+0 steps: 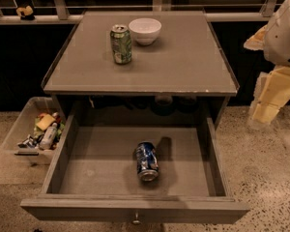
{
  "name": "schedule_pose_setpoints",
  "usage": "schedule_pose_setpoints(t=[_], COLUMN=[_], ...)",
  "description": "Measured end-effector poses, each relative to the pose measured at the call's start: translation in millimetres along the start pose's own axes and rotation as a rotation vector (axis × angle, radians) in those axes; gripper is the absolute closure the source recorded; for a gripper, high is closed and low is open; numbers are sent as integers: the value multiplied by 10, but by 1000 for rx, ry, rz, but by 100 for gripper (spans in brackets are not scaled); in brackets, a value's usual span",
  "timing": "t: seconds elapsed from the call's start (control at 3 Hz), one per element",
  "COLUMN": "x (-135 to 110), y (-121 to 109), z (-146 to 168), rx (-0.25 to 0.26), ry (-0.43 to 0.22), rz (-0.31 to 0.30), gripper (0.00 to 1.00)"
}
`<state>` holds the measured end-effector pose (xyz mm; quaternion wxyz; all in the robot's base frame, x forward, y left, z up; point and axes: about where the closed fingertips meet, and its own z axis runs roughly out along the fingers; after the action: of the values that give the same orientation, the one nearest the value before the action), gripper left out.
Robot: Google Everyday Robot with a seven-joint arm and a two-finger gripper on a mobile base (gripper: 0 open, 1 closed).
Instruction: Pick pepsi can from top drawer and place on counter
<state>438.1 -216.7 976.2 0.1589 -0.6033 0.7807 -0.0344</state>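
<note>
My end effector [268, 100] hangs right of the desk [183, 62]. On the desk, a tall can [121, 44] stands left of a bowl [145, 30]. The pepsi can [147, 161] lies in the top drawer [87, 209], in front.

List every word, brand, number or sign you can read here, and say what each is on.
Nothing reads as text.
On the pepsi can, lying in the top drawer: white and red markings, too blurred.
On the green can on the counter: print too blurred.
On the packets in the clear bin: labels too small.
On the hand, right of the cabinet: no lettering shows.
</note>
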Motion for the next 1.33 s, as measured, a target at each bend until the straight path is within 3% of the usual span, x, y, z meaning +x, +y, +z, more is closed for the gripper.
schedule_pose_setpoints(t=[0.67, 1.33], x=[25, 57], y=[23, 52], z=[118, 267], rx=[15, 14], ry=[-14, 42], rz=[4, -1], gripper=[0, 0])
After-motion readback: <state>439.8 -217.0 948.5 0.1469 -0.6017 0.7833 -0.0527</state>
